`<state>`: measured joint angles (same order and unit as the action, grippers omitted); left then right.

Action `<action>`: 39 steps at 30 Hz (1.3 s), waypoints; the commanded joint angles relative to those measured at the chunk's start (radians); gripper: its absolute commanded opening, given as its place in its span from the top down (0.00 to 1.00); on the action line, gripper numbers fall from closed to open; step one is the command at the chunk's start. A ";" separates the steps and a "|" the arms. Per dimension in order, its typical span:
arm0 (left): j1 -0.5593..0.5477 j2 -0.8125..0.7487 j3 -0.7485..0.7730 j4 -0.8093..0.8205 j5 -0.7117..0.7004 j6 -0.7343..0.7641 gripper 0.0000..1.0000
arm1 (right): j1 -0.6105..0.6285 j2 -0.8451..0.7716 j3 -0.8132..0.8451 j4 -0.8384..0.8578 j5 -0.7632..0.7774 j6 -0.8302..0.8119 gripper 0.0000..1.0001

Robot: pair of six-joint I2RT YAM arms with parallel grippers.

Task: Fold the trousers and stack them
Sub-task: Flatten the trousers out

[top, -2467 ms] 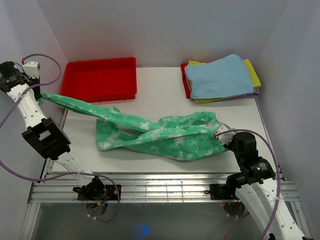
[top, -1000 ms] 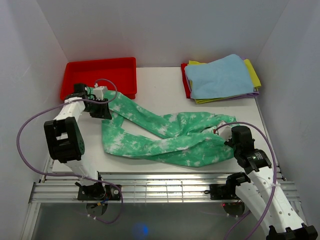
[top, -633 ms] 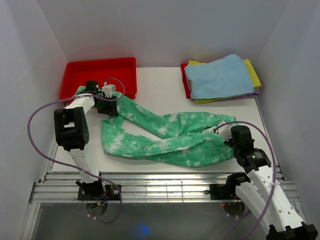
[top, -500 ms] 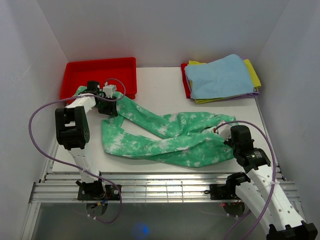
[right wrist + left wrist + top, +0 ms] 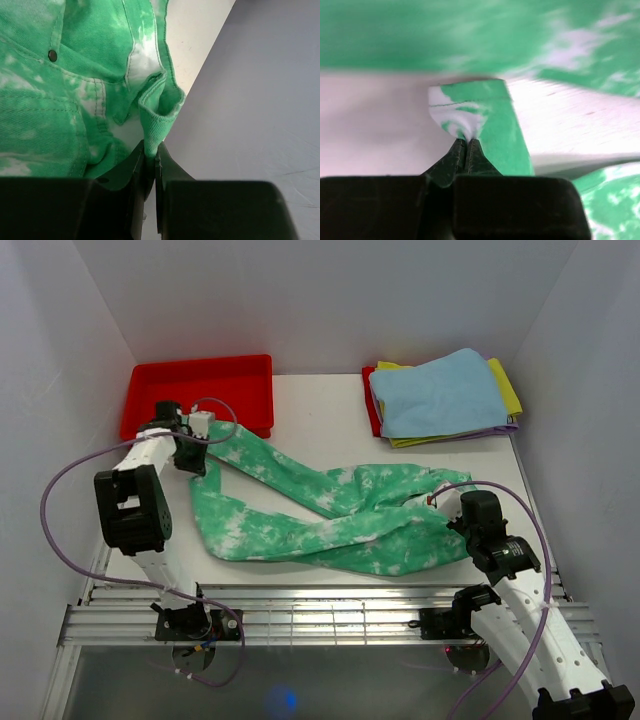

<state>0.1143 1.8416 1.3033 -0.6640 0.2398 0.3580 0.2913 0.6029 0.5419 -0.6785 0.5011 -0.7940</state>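
Observation:
The green trousers (image 5: pixel 330 515) with white blotches lie spread across the table, legs running left, waist at the right. My left gripper (image 5: pixel 192 447) is shut on the end of one trouser leg just in front of the red tray; the left wrist view shows the pinched hem (image 5: pixel 470 115) between the closed fingers (image 5: pixel 466 145). My right gripper (image 5: pixel 452 508) is shut on the waistband at the right; the right wrist view shows the fold of waistband (image 5: pixel 155 122) clamped between the fingers (image 5: pixel 150 152).
A red tray (image 5: pixel 200 395) stands at the back left. A stack of cloths, light blue (image 5: pixel 440 392) on top of yellow and red, lies at the back right. White walls close in on both sides.
My left gripper came down from high at the left to the table by the tray, then pulled the leg end a little left. The lower leg shifted left. The right gripper stayed put.

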 commanded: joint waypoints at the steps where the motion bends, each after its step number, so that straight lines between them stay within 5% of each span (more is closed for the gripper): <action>1: 0.154 -0.168 0.141 -0.103 -0.106 0.053 1.00 | -0.006 -0.015 0.003 0.045 -0.006 0.006 0.92; 10: 0.410 -0.238 0.200 -0.163 -0.378 0.262 0.99 | -0.011 -0.086 -0.011 0.034 -0.004 -0.069 0.92; 11: 0.410 -0.243 0.185 -0.169 -0.381 0.271 0.85 | -0.011 -0.094 -0.005 0.010 -0.016 -0.076 0.92; 12: 0.410 -0.254 0.180 -0.204 -0.369 0.283 0.66 | -0.011 -0.095 0.009 -0.013 -0.033 -0.080 0.84; 13: 0.409 -0.260 0.179 -0.222 -0.353 0.280 0.37 | -0.011 -0.094 0.027 -0.030 -0.047 -0.079 0.77; 14: 0.409 -0.263 0.177 -0.238 -0.318 0.273 0.27 | -0.011 -0.086 0.068 -0.064 -0.074 -0.076 0.71; 18: 0.409 -0.228 0.243 -0.365 -0.199 0.217 0.15 | -0.011 -0.034 0.249 -0.201 -0.267 -0.056 0.09; 20: 0.404 -0.213 0.270 -0.402 -0.146 0.208 0.15 | -0.011 -0.020 0.324 -0.268 -0.341 -0.059 0.01; 25: 0.351 -0.193 0.317 -0.503 0.048 0.200 0.16 | -0.011 0.026 0.472 -0.306 -0.389 -0.018 0.00; 27: 0.308 -0.217 0.285 -0.511 0.105 0.208 0.17 | -0.012 0.092 0.480 -0.293 -0.383 0.043 0.12; 33: 0.101 -0.304 0.120 -0.430 0.210 0.139 0.17 | -0.021 0.348 0.406 -0.170 -0.361 0.183 0.22; 39: -0.004 -0.334 0.027 -0.385 0.283 0.085 0.19 | -0.167 0.563 0.471 -0.162 -0.542 0.259 0.29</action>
<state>0.1280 1.5929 1.3701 -1.0904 0.4358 0.4843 0.1902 1.1339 0.9661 -0.8646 0.0734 -0.6090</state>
